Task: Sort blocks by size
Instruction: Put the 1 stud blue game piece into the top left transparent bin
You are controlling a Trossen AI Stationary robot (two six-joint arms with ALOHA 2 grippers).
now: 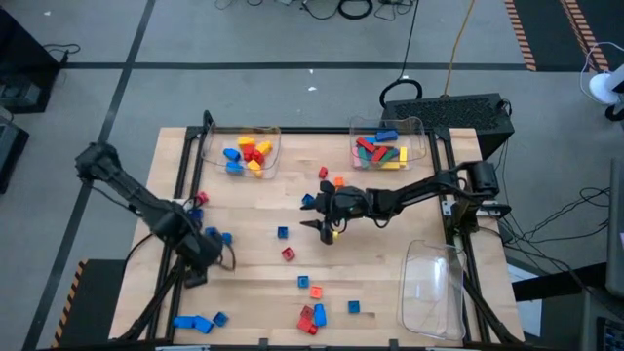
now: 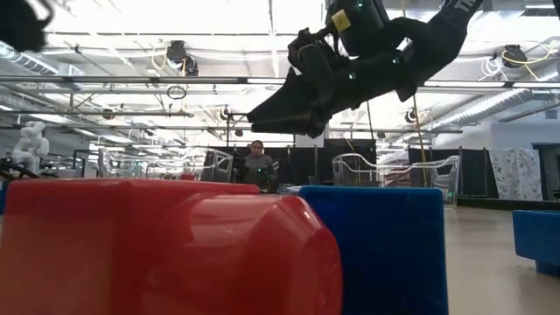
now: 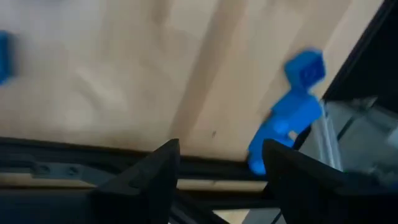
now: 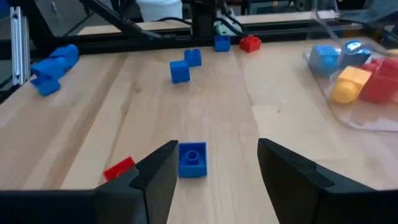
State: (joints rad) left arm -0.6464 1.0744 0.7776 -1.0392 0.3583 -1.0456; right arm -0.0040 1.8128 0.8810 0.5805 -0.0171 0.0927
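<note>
- Right wrist view: the right hand [image 4: 214, 168] hangs over the middle of the table [image 4: 124, 118], its two fingers apart and empty, with a small blue block [image 4: 192, 159] lying on the wood between them.
- That small blue block is a square single-stud brick; judged as hard moulded plastic, it should be light, rigid and rather slick, so the fingers ought to close on two opposite flat sides, low on the body and not over the stud.
- Just beside it lies a red block [image 4: 119, 168], tilted on the wood and close to one finger; a descent may nudge it.
- Farther out, two more blue blocks [image 4: 185, 66] sit near each other, and a longer blue piece [image 4: 55, 65] lies near the table's edge.
- High view: the left hand [image 1: 205, 255] hovers near the left front of the table, fingers apart, holding nothing; blue blocks [image 1: 195, 322] lie at the front edge near it.
- Loose blocks [image 1: 312, 314] are scattered across the front half of the table.
- At the far edge, one clear tray [image 1: 244, 154] holds short chunky pieces and a second tray [image 1: 388, 146] holds longer bars; a third tray [image 1: 434, 288] at the right front holds none.
</note>
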